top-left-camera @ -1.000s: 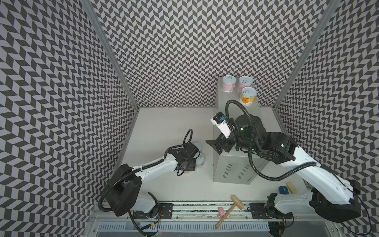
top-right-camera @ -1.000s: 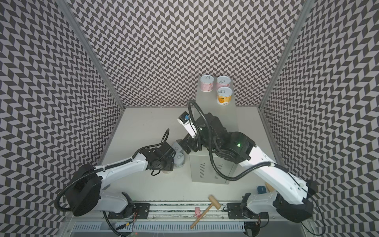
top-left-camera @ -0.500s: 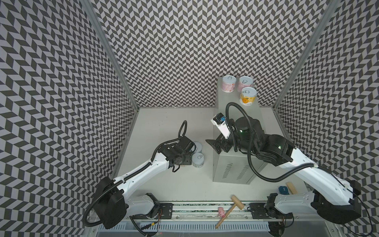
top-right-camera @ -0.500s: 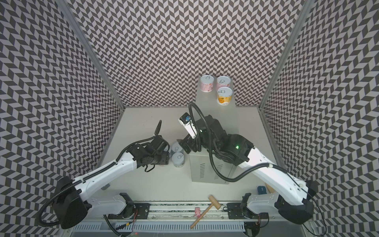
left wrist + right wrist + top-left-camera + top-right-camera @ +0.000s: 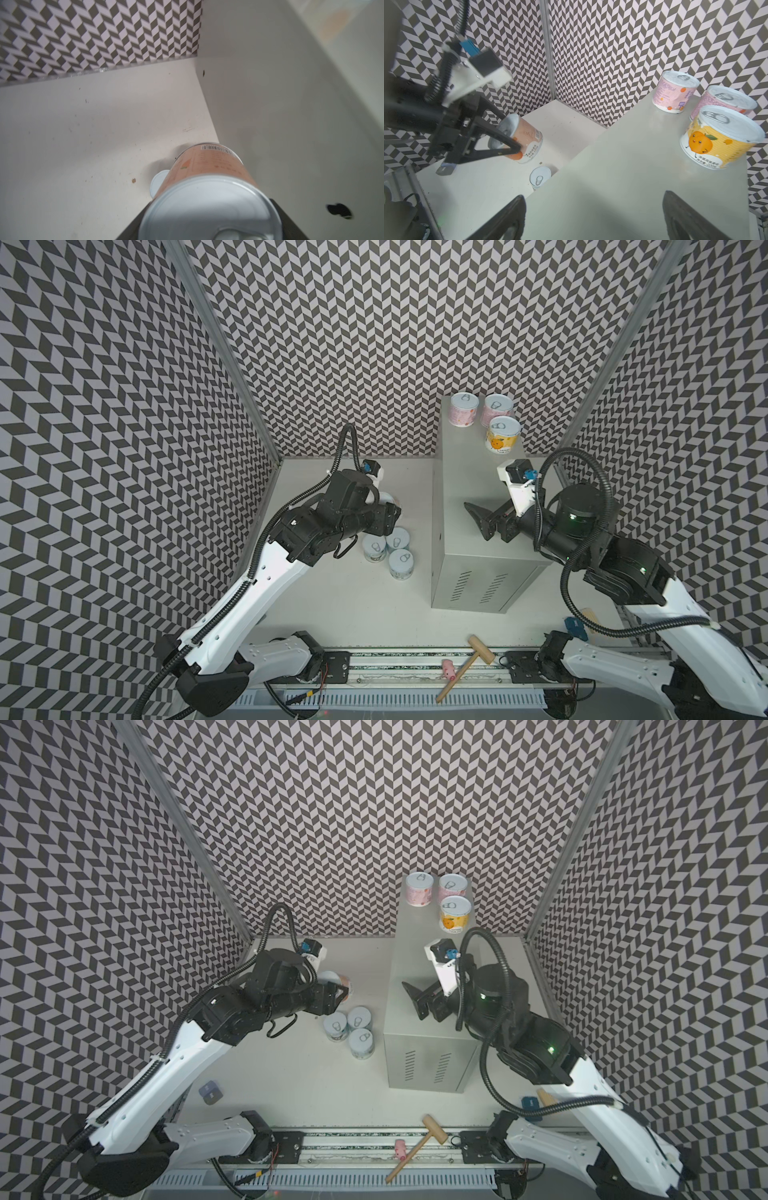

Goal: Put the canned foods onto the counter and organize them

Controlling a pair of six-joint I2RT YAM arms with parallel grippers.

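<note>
The left hand (image 5: 336, 993) is clamped on a short orange-pink labelled can with a pale pull-tab lid (image 5: 527, 135). It carries the can tilted above the white cell floor (image 5: 353, 614), at 9 o'clock from the tall light-grey metal box worktop (image 5: 465, 472).

In my judgement the smooth round wall could slip in so slanted a grip, or the rim could catch the worktop's edge. Set down askew, it might roll into the two pink cans (image 5: 463, 410) and the orange-yellow can (image 5: 503, 435) at the top's 12 o'clock end. The right hand (image 5: 478, 521), spread wide and empty, hovers mid-top and may block the path.

On the floor at 8 o'clock stand three pale blue cans (image 5: 401, 566). The held can shows a barcode near its base and no visible dents.
</note>
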